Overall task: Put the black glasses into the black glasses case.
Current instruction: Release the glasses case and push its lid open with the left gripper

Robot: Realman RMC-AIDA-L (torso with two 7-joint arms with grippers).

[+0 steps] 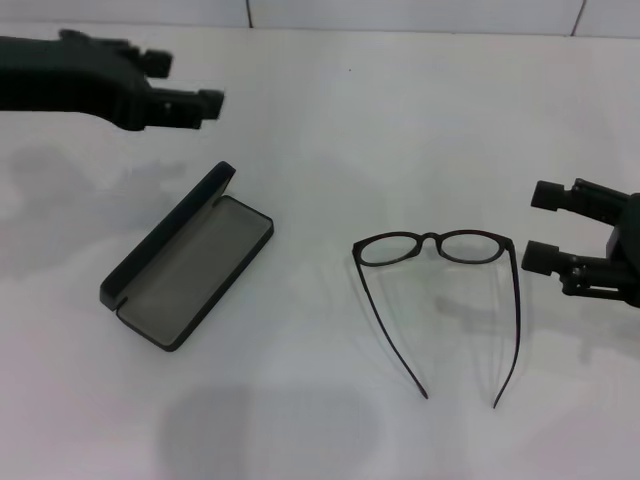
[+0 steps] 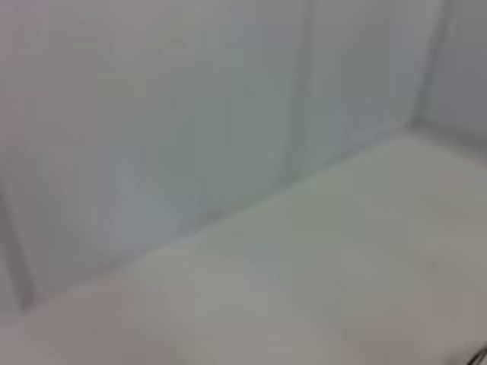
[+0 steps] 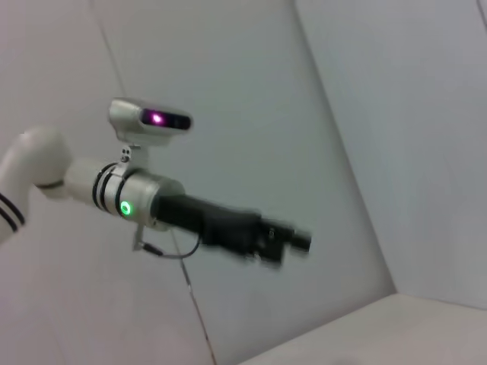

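Head view gives you the whole layout on the white table (image 1: pixel 330 130). The black glasses case (image 1: pixel 188 258) lies open on the robot's left side, its lid standing up along the far-left edge and the grey lining facing up; it sits at a diagonal, one short end nearer you, the other farther away. The black glasses (image 1: pixel 437 247) rest well apart from it, toward the right, unfolded, lenses on the far side and both temple arms stretching back toward the robot. Nothing touches them.

Your left gripper (image 1: pixel 190 85) hangs above the table beyond the case, the arm reaching in level from the left edge with its fingers pointing right. The two fingers sit one beyond the other with a clear gap between them, holding nothing. Your right gripper (image 1: pixel 548 226) comes in from the right edge, just beside the glasses' right hinge but not in contact. Its two fingertips point left toward the frame, spread apart, empty.

In the right wrist view you see the left arm (image 3: pixel 129 194) across the scene, held out roughly level against the pale wall (image 3: pixel 365 114), the left gripper at its dark end. The left wrist view shows you only wall and table surface.
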